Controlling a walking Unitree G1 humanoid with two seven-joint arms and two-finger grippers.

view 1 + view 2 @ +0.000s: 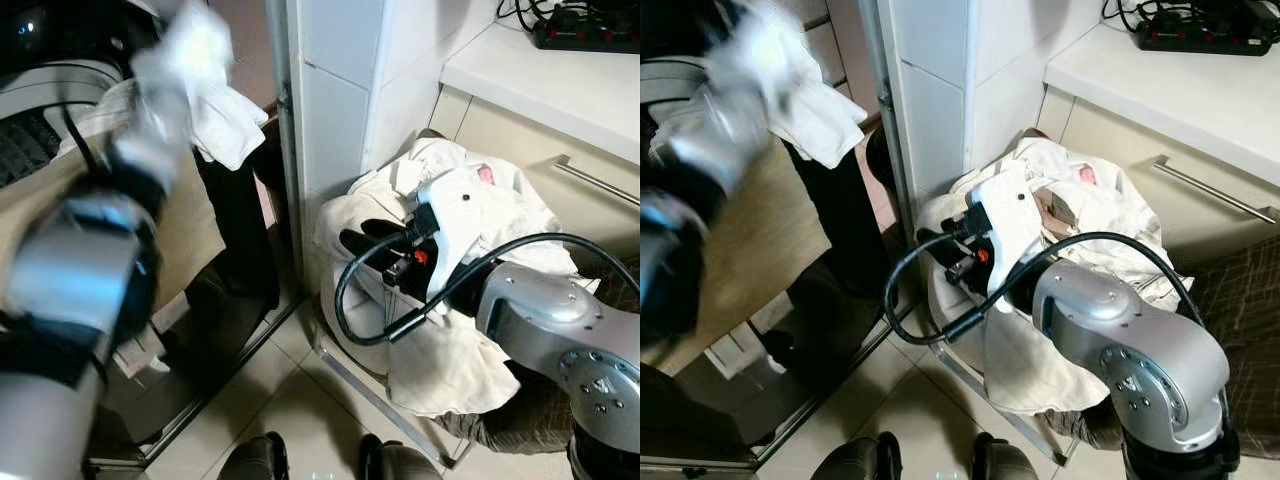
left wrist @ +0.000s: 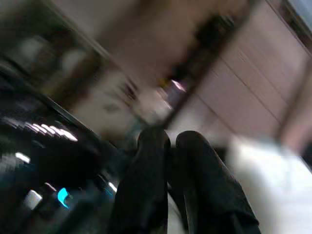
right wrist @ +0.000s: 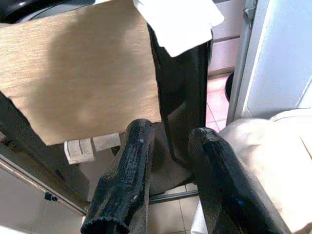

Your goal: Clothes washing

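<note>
1. The left gripper [image 2: 168, 161] is raised high at the robot's left, toward the washing machine [image 1: 40, 110], with a white cloth [image 1: 215, 100] lying behind it. The blur makes it hard to be sure, but the cloth seems draped on the machine's edge.
2. In the left wrist view its black fingers [image 2: 146, 185] lie almost together, and no cloth seems pinched between them.
3. The right gripper [image 3: 168, 180] hovers low at the near edge of the laundry pile [image 1: 480, 230], fingers spread and holding nothing, probably ready for the next piece.
4. The pile of pale clothes sits heaped in a basket on the tiled floor [image 1: 290, 400], against the white wall corner [image 1: 330, 120] and below the counter [image 1: 560, 80].
5. A tan wooden board is at the machine's front.
</note>
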